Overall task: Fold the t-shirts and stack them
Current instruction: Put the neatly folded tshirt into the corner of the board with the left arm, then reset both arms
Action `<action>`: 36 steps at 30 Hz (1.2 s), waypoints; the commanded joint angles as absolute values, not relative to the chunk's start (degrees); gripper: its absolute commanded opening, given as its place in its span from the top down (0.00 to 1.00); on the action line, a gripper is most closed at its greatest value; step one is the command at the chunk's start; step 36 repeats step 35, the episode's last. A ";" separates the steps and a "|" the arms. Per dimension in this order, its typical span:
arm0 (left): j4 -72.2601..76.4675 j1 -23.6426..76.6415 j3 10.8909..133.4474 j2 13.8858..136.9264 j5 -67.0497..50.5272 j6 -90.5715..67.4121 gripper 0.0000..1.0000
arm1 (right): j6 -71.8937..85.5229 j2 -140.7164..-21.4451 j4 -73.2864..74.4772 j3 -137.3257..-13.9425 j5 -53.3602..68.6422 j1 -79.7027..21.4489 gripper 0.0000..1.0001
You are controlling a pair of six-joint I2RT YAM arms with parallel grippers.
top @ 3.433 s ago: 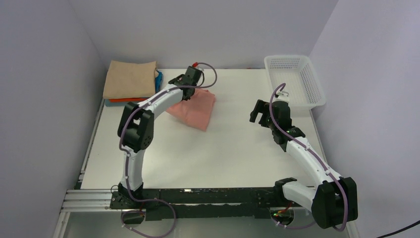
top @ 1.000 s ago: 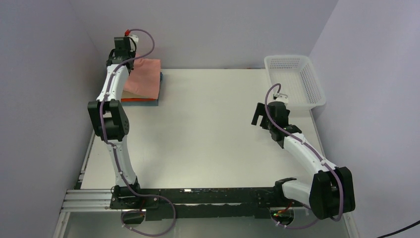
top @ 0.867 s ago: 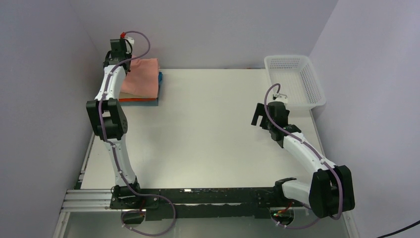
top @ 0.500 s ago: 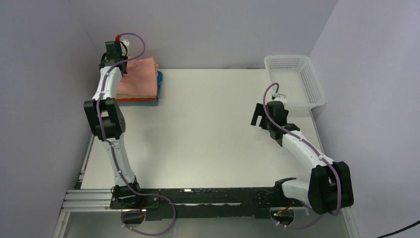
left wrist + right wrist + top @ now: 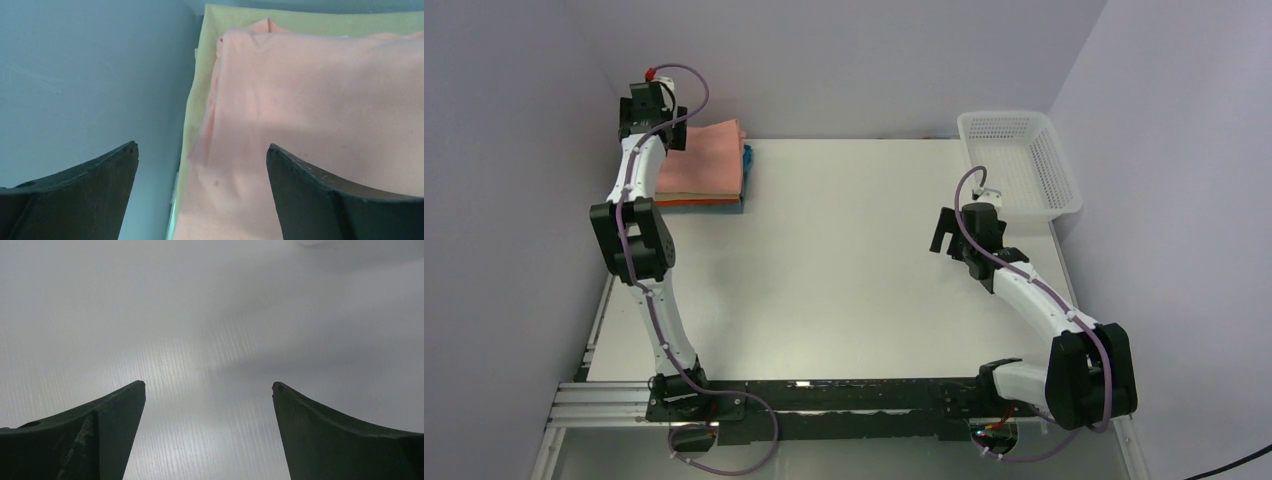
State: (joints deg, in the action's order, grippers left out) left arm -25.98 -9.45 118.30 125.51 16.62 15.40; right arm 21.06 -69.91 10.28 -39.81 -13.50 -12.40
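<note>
Hovers over the pink shirt (image 5: 320, 110) on the pile (image 5: 196, 80), left tool (image 5: 201, 146) wide apart and empty, right tool (image 5: 208, 384) likewise; needs a straight lift clear of loose cloth.

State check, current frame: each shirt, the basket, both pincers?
Pink t-shirt: folded, topmost.
Tan t-shirt: folded, directly under it.
Basket: upright.
Left pincer: open, holding nothing, over the pink shirt's edge.
Right pincer: open, holding nothing, over the table.
</note>
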 commanded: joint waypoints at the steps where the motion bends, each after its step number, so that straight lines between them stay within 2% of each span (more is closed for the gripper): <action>1: -23.93 -9.64 118.34 118.08 17.06 8.76 0.01 | 21.52 -69.43 9.61 -42.15 -14.64 -12.13 0.00; 9: -18.66 -9.67 103.53 101.64 -0.05 -5.40 0.01 | 22.56 -66.91 9.25 -41.29 -14.59 -12.11 0.00; 14: -6.17 -8.02 82.95 84.79 -8.68 -16.65 0.01 | 23.93 -61.99 8.43 -39.40 -15.27 -12.14 0.00; 17: -0.51 -3.02 69.10 73.49 -5.08 -18.10 0.01 | 24.29 -58.13 8.41 -37.76 -15.44 -12.09 0.00; 22: -3.41 5.71 51.37 57.36 -0.20 -21.97 0.01 | 25.09 -51.93 8.31 -33.85 -16.38 -12.14 0.00; 27: -0.73 9.47 33.14 42.87 2.53 -27.68 0.01 | 27.21 -47.74 4.92 -30.74 -16.57 -12.13 0.00; 31: -7.86 9.49 34.23 38.51 9.89 -26.68 0.01 | 27.95 -46.37 3.08 -29.28 -15.00 -12.13 0.00; 36: -11.74 9.49 35.94 37.84 10.58 -25.20 0.01 | 27.65 -46.58 4.82 -29.96 -15.68 -12.15 0.00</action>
